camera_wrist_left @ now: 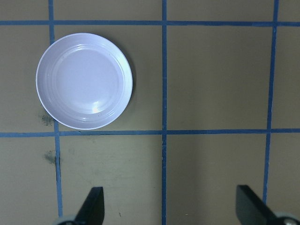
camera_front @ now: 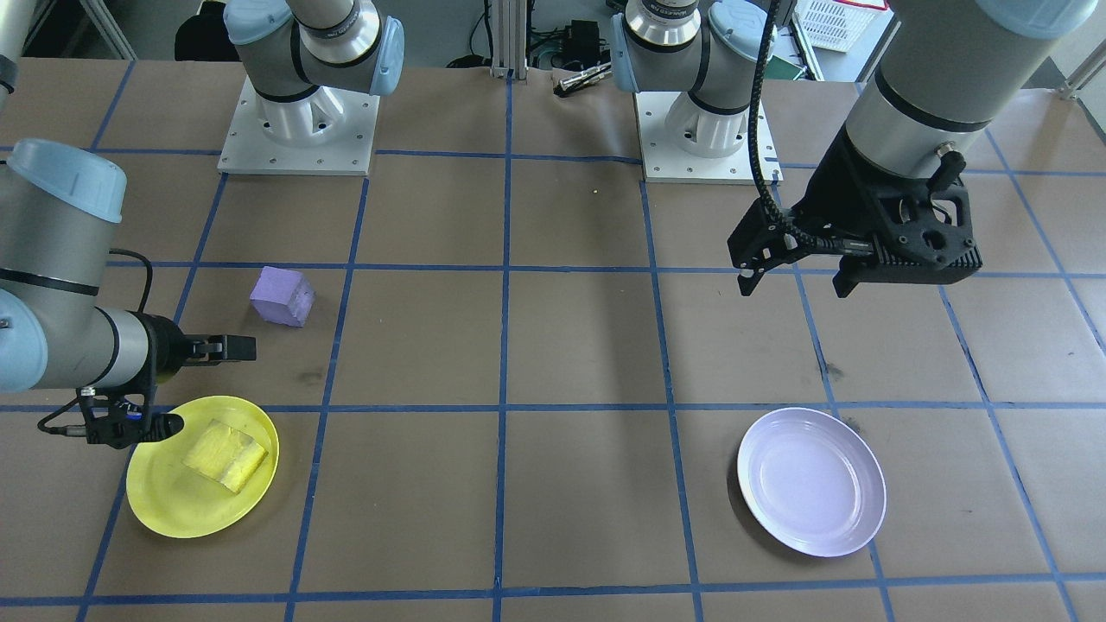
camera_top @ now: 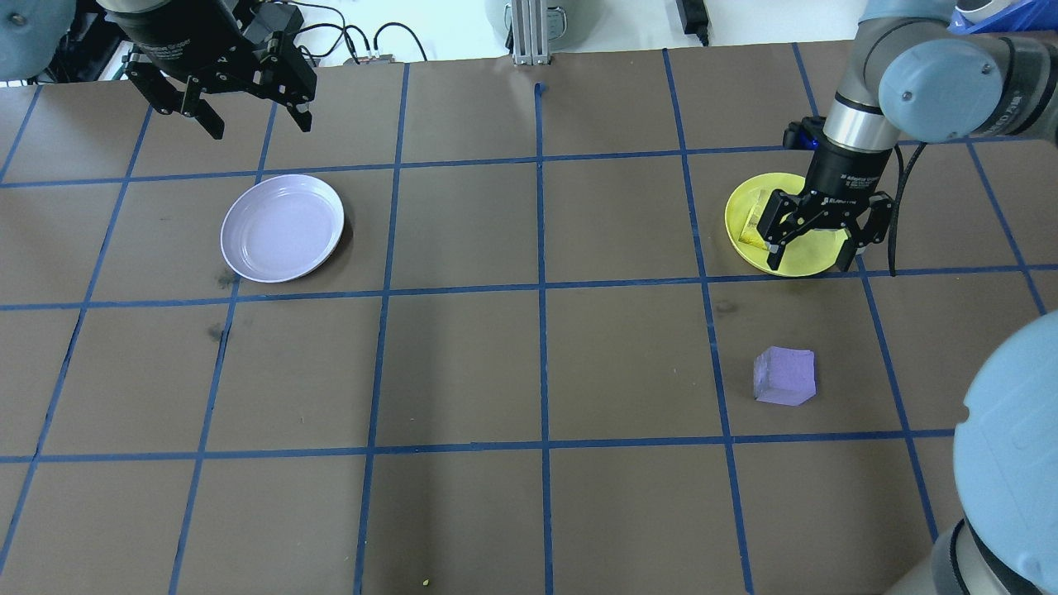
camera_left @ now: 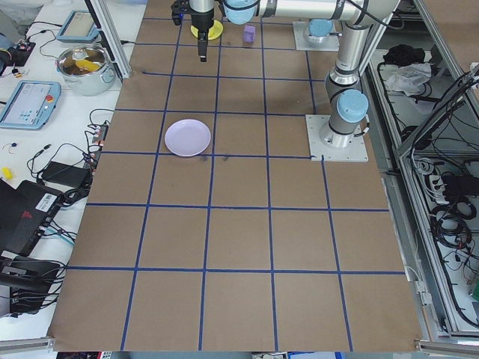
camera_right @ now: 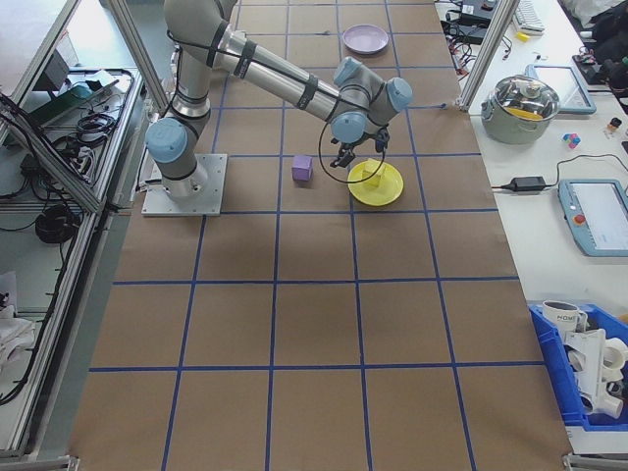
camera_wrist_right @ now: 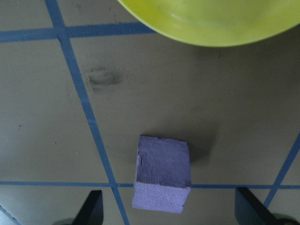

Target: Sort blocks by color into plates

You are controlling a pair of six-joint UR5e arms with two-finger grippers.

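Observation:
The lavender-purple block (camera_front: pixel 282 296) (camera_top: pixel 784 376) lies on the bare table, apart from both plates. In the yellow plate (camera_front: pixel 164 510) (camera_top: pixel 806 266) rests the yellow block (camera_front: pixel 226 455) (camera_top: pixel 754 219). My right gripper (camera_front: pixel 229 348) (camera_top: pixel 812 258) hangs open and empty above the plate's near rim; its wrist view shows the purple block (camera_wrist_right: pixel 163 173) below, between the fingertips. The lavender plate (camera_front: pixel 812 481) (camera_top: pixel 283 227) (camera_wrist_left: pixel 84 79) holds nothing. My left gripper (camera_front: pixel 795 289) (camera_top: pixel 260 128) hovers open and empty, high beyond that plate.
Two arm bases (camera_front: pixel 298 130) (camera_front: pixel 708 130) stand on the robot's side of the table. The right arm's elbow (camera_top: pixel 1008 463) looms at the overhead view's lower right. Blue tape lines grid the brown surface. A pot (camera_left: pixel 82 63) and devices sit on a side bench.

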